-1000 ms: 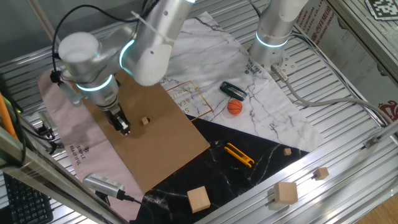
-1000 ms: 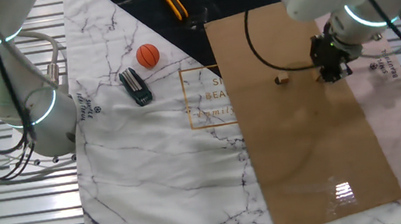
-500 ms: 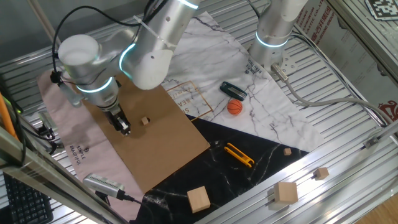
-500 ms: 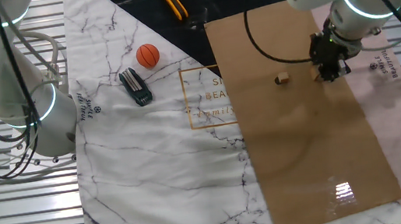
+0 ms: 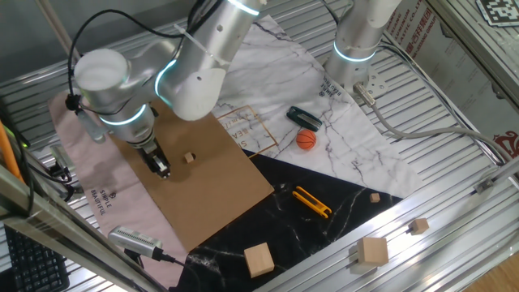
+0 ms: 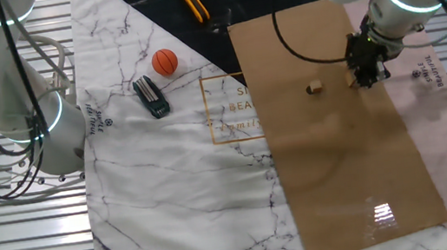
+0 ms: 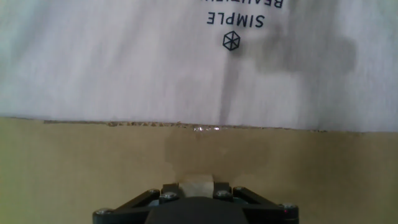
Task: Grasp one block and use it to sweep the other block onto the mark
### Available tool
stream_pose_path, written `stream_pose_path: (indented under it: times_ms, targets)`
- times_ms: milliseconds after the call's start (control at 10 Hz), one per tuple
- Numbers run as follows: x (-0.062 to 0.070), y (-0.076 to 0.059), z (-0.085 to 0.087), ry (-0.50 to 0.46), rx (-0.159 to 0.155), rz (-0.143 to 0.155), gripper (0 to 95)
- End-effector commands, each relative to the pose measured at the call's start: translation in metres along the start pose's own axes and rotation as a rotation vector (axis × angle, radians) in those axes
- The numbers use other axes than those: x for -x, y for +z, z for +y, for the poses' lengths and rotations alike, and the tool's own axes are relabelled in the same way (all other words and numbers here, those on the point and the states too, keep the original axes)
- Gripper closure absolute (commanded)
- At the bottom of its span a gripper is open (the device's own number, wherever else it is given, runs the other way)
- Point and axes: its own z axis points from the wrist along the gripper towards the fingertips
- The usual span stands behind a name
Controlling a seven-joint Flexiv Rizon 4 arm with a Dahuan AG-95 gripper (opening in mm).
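My gripper (image 5: 162, 169) stands low over the brown cardboard (image 5: 219, 191) near its edge and is shut on one tiny tan block (image 7: 196, 185), which shows between the jaws in the hand view. In the other fixed view the gripper (image 6: 364, 79) has the held block (image 6: 351, 81) at its tip. The other tiny block (image 5: 189, 157) lies loose on the cardboard a short way from the gripper, and also shows in the other fixed view (image 6: 315, 88). I can see the black mark right beside the loose block in both fixed views.
A pink printed sheet (image 7: 124, 62) lies beyond the cardboard edge. An orange ball (image 5: 306, 139), a black object (image 5: 304, 118), a yellow tool (image 5: 312, 202) and larger pale cubes (image 5: 259, 259) lie off the cardboard. A second arm's base (image 5: 357, 40) stands at the back.
The gripper has edged slightly toward the front with the held block in it. The loose block has not moved.
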Motion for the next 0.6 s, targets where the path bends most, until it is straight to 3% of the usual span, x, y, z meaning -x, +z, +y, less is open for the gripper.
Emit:
stream_pose_path:
  times_ms: [100,300,600]
  targets:
    - [-0.0027,0.0019,-0.0001,0.0,-0.002,-0.005,95.0]
    - [-0.0075,0.0041,0.0007,0.004,-0.001,-0.005,95.0]
    - [-0.0081,-0.0037,0.0076,0.011,-0.008,0.002,95.0]
